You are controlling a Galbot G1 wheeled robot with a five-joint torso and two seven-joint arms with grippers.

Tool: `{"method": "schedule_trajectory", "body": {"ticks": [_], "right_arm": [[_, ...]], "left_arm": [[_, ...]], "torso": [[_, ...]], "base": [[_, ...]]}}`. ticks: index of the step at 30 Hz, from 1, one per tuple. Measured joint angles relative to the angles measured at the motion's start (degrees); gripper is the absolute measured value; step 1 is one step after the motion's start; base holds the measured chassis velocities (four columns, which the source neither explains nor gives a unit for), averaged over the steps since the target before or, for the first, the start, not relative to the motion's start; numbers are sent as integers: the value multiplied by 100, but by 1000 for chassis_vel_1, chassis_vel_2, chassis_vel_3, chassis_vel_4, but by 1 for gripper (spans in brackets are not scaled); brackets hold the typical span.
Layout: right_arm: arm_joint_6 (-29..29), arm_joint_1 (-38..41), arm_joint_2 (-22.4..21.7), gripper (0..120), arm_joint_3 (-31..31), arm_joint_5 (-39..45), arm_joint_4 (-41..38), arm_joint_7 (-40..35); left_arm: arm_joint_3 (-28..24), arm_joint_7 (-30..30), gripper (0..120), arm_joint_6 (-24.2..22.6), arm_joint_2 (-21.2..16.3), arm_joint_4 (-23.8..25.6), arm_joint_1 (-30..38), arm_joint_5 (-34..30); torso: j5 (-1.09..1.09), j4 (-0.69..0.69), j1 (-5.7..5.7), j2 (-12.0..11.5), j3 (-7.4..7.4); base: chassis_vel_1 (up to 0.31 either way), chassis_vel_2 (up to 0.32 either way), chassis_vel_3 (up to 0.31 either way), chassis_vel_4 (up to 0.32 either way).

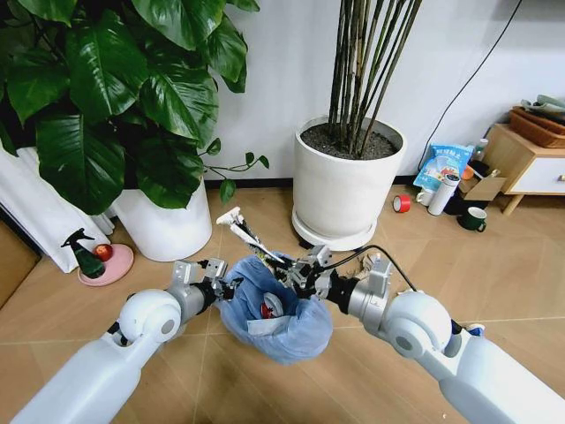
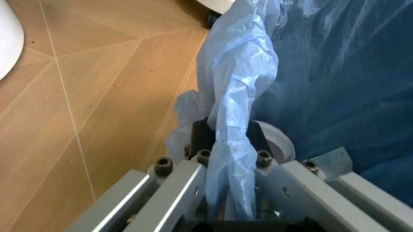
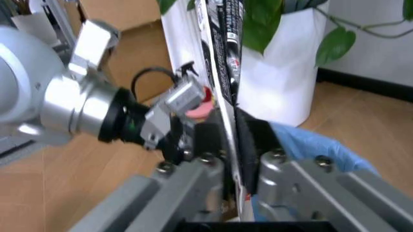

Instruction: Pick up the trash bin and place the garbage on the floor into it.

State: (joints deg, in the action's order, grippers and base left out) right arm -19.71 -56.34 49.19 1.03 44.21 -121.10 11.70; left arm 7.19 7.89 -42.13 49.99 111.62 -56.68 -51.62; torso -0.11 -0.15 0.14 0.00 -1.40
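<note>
Light-blue crinkly plastic lines the small round dark trash bin [image 1: 281, 320], which sits at lower centre of the head view, held above the tan chevron wood-look floor [image 1: 71, 300] between both arms. At centre left, the left pincer [image 1: 222, 284] is clenched on the bag-covered rim; the left wrist view shows the blue film [image 2: 235, 121] pinched between its grey fingers [image 2: 181, 186]. Inside the bin lie a crushed red can [image 1: 266, 310] and a white disc [image 1: 274, 304]. At centre right, the right pincer [image 1: 291, 272] is clenched on a long striped black-and-white wrapper [image 1: 252, 237], which projects up and to the left over the bin's far rim; the right wrist view shows the wrapper [image 3: 226, 72] clamped between the pincer's pads [image 3: 255, 145]. Behind the bin stand a white plant pot [image 1: 168, 225] at upper left and a larger white round pot [image 1: 346, 190] at upper centre.
</note>
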Motion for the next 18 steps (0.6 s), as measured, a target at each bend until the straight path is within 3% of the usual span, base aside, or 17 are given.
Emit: {"method": "schedule_trajectory", "body": {"ticks": [4, 16, 18], "right_arm": [[-20, 29, 47, 27, 78, -162, 136, -8], [96, -29, 131, 66, 52, -306, 256, -59], [137, -59, 176, 77, -63, -325, 257, -151]], "left_arm": [[23, -22, 0, 0, -25, 0, -1, -1], [42, -42, 0, 0, -24, 7, -21, 4], [84, -42, 0, 0, -23, 21, -42, 9]], "torso": [[0, 0, 0, 0, 0], [-1, 0, 0, 0, 0], [0, 0, 0, 0, 0]], "base": [[0, 0, 0, 0], [0, 0, 0, 0], [0, 0, 0, 0]]}}
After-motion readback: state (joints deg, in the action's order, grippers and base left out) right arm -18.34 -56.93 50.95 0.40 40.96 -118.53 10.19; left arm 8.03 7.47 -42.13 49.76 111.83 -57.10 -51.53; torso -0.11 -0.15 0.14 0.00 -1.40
